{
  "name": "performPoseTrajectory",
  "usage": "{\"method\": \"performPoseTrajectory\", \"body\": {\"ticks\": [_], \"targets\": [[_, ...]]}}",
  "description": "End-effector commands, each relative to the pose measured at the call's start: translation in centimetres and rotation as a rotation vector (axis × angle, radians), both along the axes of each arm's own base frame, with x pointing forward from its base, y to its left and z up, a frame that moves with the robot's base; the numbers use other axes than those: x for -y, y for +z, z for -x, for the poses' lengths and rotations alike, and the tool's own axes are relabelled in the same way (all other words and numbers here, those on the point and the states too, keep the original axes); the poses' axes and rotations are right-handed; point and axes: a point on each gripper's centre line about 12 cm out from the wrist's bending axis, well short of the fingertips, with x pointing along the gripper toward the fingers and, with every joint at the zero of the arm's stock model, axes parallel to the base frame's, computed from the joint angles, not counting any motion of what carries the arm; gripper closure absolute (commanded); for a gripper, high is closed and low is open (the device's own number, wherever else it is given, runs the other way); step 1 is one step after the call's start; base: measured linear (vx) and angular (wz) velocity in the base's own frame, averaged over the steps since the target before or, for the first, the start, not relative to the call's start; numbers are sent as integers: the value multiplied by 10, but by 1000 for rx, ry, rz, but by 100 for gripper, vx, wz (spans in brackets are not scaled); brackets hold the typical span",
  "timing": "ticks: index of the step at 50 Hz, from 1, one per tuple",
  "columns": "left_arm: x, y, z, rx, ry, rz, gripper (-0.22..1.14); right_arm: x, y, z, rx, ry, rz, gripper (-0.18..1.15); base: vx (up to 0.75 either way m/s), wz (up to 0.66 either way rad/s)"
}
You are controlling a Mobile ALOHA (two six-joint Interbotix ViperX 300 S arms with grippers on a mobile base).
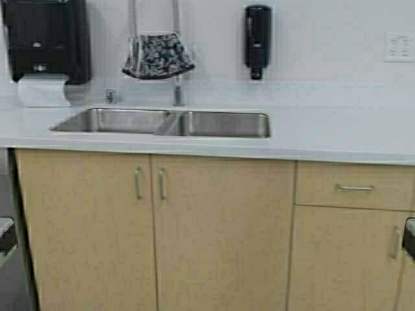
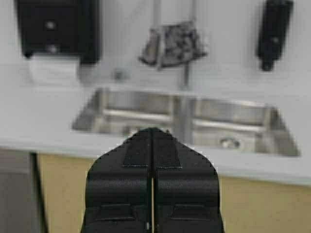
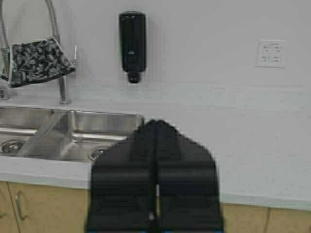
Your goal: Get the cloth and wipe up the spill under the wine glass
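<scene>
Since the cloth (image 1: 157, 56) hangs draped over the faucet (image 1: 177, 91) behind the sink (image 1: 162, 122), I should drive closer first; left hand (image 2: 151, 132) and right hand (image 3: 155, 124) both pinched closed, empty, wine glass unseen.

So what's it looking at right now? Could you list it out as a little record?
cloth: draped over the faucet above the sink
sink: double steel basin set in the countertop
wine glass: not in view
left gripper: shut, held before the counter, facing the sink
right gripper: shut, held before the counter
wall: paper towel dispenser, soap dispenser
</scene>
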Motion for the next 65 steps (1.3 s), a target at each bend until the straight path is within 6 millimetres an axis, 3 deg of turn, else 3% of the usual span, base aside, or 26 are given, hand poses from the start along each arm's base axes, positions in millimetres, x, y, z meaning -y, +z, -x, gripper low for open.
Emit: {"method": "performPoseTrajectory", "body": {"ticks": [1, 14, 31, 54, 65], "targets": [[0, 5, -2, 20, -1, -4, 89, 0, 9, -2, 26, 1, -6, 91, 33, 25], [0, 4, -3, 22, -1, -4, 89, 0, 10, -4, 28, 5, -21, 91, 34, 24], [0, 2, -2, 18, -1, -4, 89, -15, 13, -4, 33, 85, -15, 91, 34, 17], [0, -1, 12, 49, -3, 5, 89, -29, 12, -6, -20, 153, 39, 91, 33, 7], [0, 3, 29, 95, -1, 13, 89, -54, 15, -10, -77, 272, 48, 91, 31, 1]]}}
